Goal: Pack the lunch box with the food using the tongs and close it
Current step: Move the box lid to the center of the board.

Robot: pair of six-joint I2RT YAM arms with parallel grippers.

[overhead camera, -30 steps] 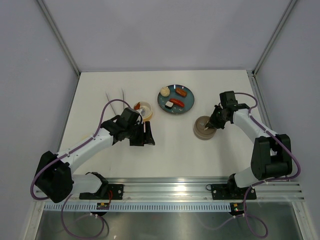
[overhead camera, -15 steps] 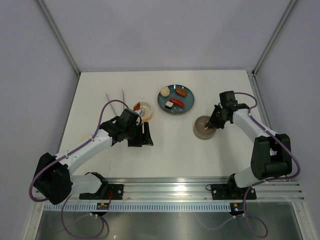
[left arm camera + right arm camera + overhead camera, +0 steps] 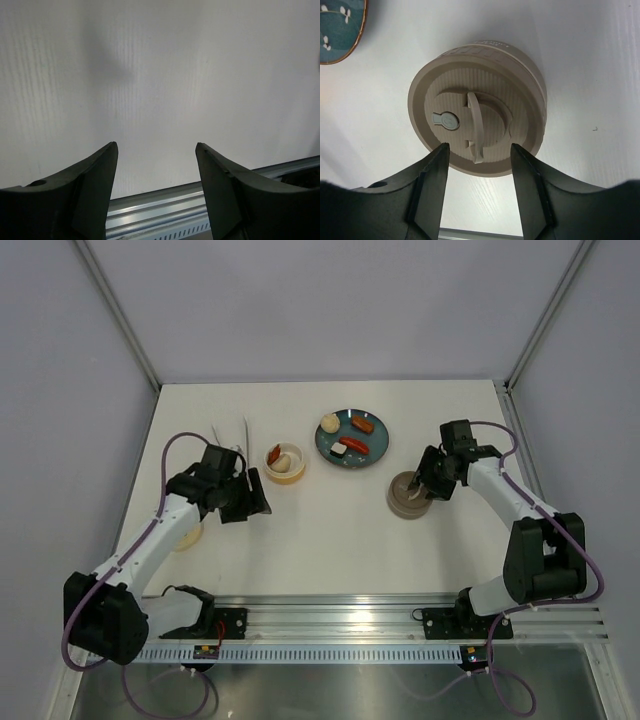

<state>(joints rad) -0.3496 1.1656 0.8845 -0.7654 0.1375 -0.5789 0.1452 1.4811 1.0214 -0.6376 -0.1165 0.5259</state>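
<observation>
Two arms reach over the white bench (image 3: 330, 540). The left tool (image 3: 252, 505) is open and holds nothing. It hangs over bare bench at the middle left of the top view. In the left wrist view its two dark fingers (image 3: 100, 170) stand wide apart, with white bench and the metal rail between them.

The tongs (image 3: 246, 432) lie flat on the bench just above that arm in the picture. They are thin and silver.

A small round cream bowl is just to the right of the tongs. It is open at the top, with one bun and one red sausage inside.

The teal plate (image 3: 378, 438) sits near the top middle, to the right of the cream bowl. On it are a bun (image 3: 329, 423), two sausages (image 3: 362, 424) and a sushi bit (image 3: 350, 451).

The round tan lid (image 3: 485, 75) sits on the lunch box at the right, below the plate in the picture. The right tool (image 3: 479, 146) is open, just over the lid. Its fingers stand on each side of the lid's little handle (image 3: 476, 130), with a gap on both sides.
</observation>
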